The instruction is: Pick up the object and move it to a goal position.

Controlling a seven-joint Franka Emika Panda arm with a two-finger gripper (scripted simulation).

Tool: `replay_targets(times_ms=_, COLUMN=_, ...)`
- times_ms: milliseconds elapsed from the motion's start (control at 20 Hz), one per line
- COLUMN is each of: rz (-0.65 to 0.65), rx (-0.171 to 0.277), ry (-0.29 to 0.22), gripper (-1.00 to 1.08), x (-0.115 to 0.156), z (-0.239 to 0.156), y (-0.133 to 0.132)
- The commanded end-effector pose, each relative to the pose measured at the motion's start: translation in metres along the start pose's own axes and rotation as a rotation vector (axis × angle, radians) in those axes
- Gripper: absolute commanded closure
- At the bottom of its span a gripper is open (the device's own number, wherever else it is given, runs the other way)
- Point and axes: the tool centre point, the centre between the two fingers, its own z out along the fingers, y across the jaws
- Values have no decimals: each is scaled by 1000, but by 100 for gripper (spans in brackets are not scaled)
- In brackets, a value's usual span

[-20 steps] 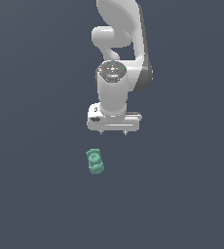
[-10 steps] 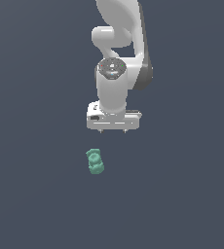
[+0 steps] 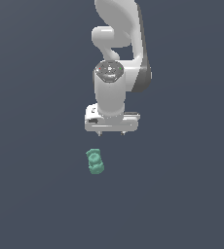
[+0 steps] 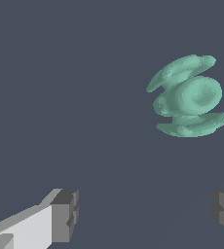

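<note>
The object [image 3: 95,162] is a small teal-green knobbly figure lying on the dark grey floor, below the arm and slightly toward the exterior view's left. My white gripper [image 3: 112,132] hangs above it, pointing down, with only its short fingertips showing under the hand. In the wrist view the object [image 4: 189,96] lies beyond the fingers [image 4: 65,215], and it is not between them. The two fingers stand far apart, so my gripper [image 4: 145,214] is open and holds nothing.
A plain dark grey floor [image 3: 182,194] fills both views. The white arm [image 3: 116,53] rises above the gripper. No other objects or goal marker show.
The gripper has shifted slightly toward the exterior view's left and a little lower. The object has not moved.
</note>
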Motion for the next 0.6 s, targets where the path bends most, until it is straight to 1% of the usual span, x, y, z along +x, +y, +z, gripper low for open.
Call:
replay_targets(times_ms=0, rz=-21, rx=-1, ry=2, gripper=-92, x=6, z=2, y=5)
replay_targets(times_ms=250, rz=-85, rx=-6, ry=11, gripper=-92, x=26, z=10, y=21)
replay_targets(times_ms=550, rz=-184, rx=-12, ry=23, gripper=-92, x=53, z=23, y=47)
